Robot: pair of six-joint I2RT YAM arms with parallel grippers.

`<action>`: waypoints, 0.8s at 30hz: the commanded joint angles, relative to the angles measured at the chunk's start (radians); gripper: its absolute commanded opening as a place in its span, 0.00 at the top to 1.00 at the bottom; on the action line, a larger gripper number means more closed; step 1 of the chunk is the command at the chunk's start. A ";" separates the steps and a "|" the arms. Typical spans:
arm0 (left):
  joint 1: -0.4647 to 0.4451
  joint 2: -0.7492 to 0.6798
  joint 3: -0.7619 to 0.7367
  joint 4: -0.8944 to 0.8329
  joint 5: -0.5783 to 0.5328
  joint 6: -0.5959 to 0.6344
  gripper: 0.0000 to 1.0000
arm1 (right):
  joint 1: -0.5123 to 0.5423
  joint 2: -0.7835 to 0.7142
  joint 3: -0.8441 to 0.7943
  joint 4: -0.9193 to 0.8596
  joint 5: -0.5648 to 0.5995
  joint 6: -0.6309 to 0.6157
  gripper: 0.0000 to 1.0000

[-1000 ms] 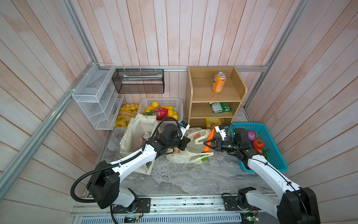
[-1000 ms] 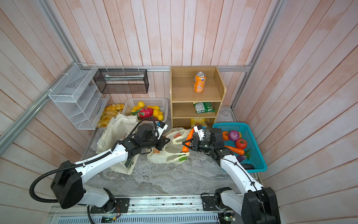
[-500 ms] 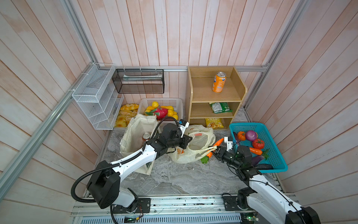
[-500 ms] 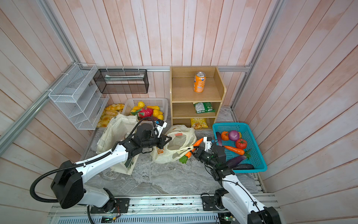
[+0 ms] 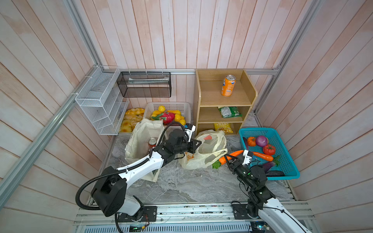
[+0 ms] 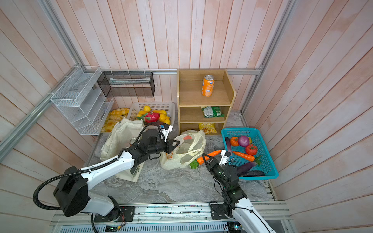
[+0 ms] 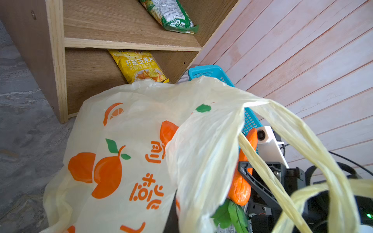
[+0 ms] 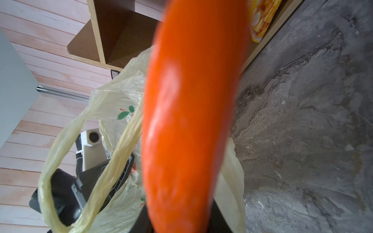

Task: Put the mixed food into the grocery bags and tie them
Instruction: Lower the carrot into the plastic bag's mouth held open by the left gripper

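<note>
Marble top: L claw pinches orange-print bag; R claw grips carrot; yellow pkt: 纤脆玉米片.

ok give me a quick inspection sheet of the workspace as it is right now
surface: grey marble-look tabletop; no spill seen
job's things: carrot in the right gripper, beside the plastic bag, not in it; red can upright inside canvas tote; second carrot in blue basket
clutter: orange can, green packet, yellow packet on wooden shelf; fruit in white basket; bread beside it
grippers: left gripper shut on plastic bag's rim; right gripper shut on carrot
cables: black hose loops at left arm's base; no snag seen
surroundings: plank walls; white wire rack on left wall, black wire rack on back rail
</note>
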 commanded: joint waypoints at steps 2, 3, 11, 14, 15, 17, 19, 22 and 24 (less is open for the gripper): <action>0.003 0.019 -0.005 0.035 0.010 -0.016 1.00 | 0.017 0.050 0.017 0.039 -0.008 -0.008 0.94; 0.003 0.022 -0.007 0.039 0.012 -0.017 1.00 | 0.024 0.075 0.025 0.047 -0.021 -0.015 0.94; 0.000 0.039 -0.002 0.040 0.023 -0.019 1.00 | 0.111 0.278 0.136 0.128 -0.077 -0.121 0.95; -0.004 0.044 0.007 0.034 0.025 -0.015 1.00 | 0.146 0.353 0.165 0.183 -0.085 -0.124 0.95; -0.004 0.048 0.012 0.032 0.026 -0.014 1.00 | 0.157 0.375 0.168 0.210 -0.083 -0.120 0.95; -0.007 0.056 0.023 0.027 0.031 -0.010 1.00 | 0.172 0.409 0.172 0.243 -0.070 -0.102 0.95; -0.012 0.063 0.034 0.023 0.035 -0.008 1.00 | 0.174 0.426 0.167 0.283 -0.048 -0.075 0.95; -0.022 0.065 0.035 0.021 0.041 -0.005 1.00 | 0.174 0.423 0.177 0.289 0.026 -0.059 0.95; -0.031 0.064 0.030 0.021 0.044 -0.005 1.00 | 0.170 0.413 0.190 0.277 0.076 -0.074 0.95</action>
